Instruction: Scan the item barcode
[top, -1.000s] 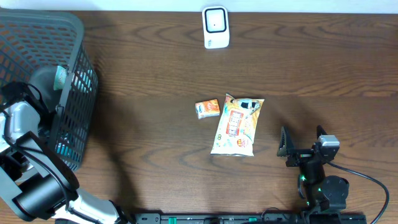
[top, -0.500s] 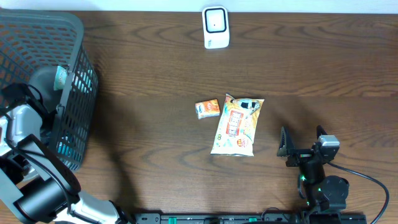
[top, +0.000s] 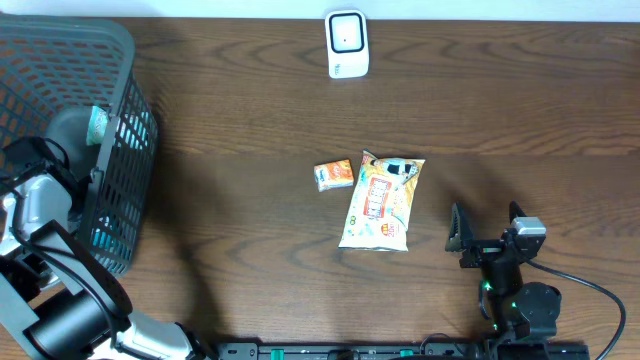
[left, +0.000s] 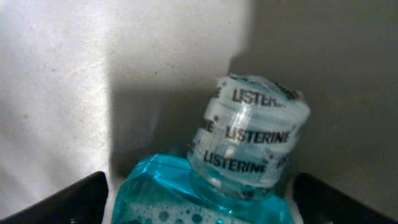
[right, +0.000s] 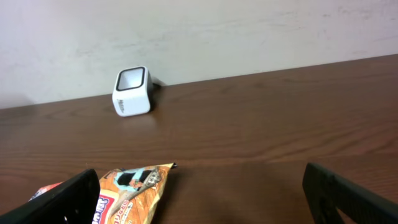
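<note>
Both jaws stand spread. Those of the left gripper (left: 198, 202) flank a blue mouthwash bottle with a clear printed cap (left: 244, 149) without clasping it, inside the dark plastic mesh basket (top: 60, 60) at the left. The right gripper (right: 205, 199), near right, holds nothing. A white cube-shaped barcode scanner (top: 347, 44) sits at the far edge, with an orange snack bag (top: 380, 202) and a small orange box (top: 334, 174) mid-table.

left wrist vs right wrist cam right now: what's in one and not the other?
Left wrist only: blue mouthwash bottle with a clear LISTERINE-printed cap seal, between the left gripper's fingers. Right wrist only: white cube-shaped scanner, orange snack bag, brown wooden table, right gripper. Shared: no object; each shows its own dark fingertips spread at the lower corners.
</note>
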